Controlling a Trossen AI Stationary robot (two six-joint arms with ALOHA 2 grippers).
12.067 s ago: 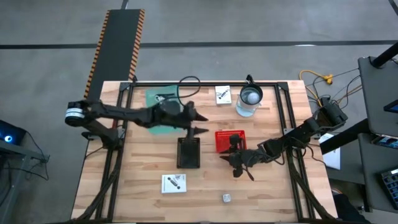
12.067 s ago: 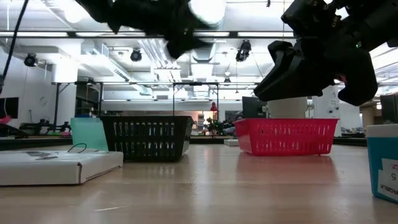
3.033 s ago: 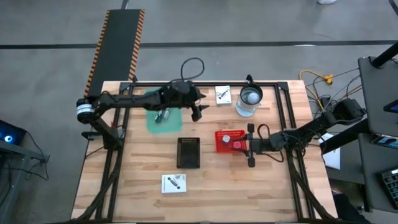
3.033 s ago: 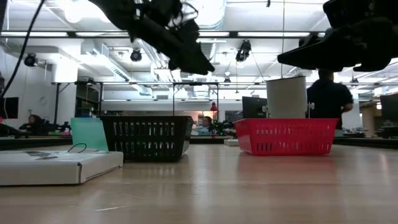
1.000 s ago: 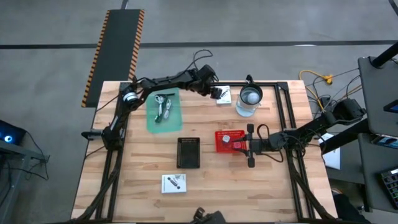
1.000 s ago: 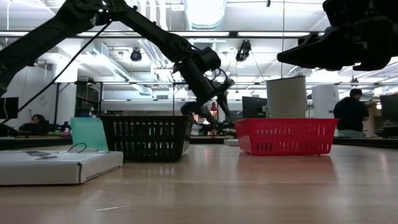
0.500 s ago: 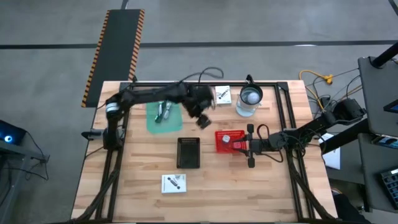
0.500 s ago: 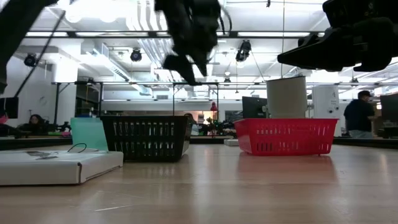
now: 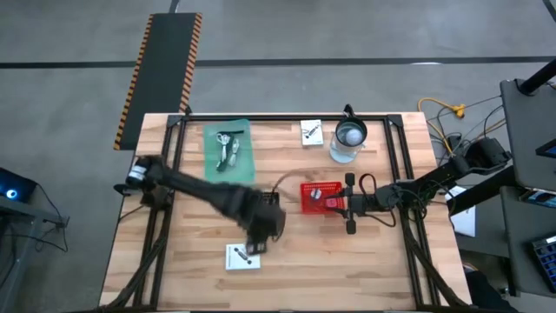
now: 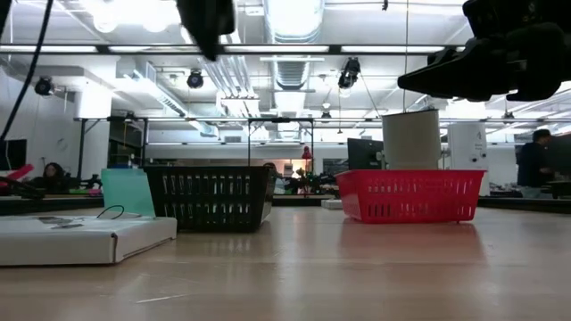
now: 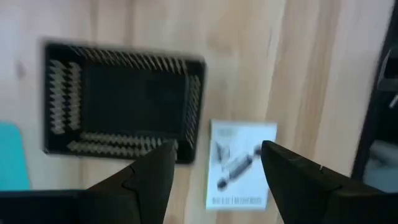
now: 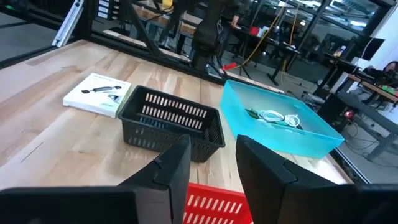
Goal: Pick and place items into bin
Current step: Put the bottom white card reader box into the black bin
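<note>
My left gripper point(image 9: 259, 233) hangs open and empty above the near end of the black basket point(image 9: 263, 211), over the white printed card point(image 9: 243, 256) that lies flat on the wood. The left wrist view shows this card point(image 11: 239, 164) between my open fingers, beside the basket point(image 11: 123, 102). My right gripper point(image 9: 347, 203) hovers open and empty at the right side of the red basket point(image 9: 320, 195), which holds a small pale item point(image 9: 317, 199). A second white card point(image 9: 311, 132) lies near the far edge. Silvery clips and cables point(image 9: 228, 148) rest in the teal tray point(image 9: 213, 165).
A clear jug point(image 9: 350, 137) with a dark handle stands at the far edge, right of the second card. Black frame rails point(image 9: 395, 156) run along the table's sides. Bare wood lies along the near edge, right of the near card. People are in the room behind point(image 10: 535, 152).
My left arm has swept from the far white card toward the table's near edge, passing the teal tray and crossing the black basket, and now hangs over the near card. That far card stayed where it was. The right arm rose and shifted a little, its gripper opening wider.
</note>
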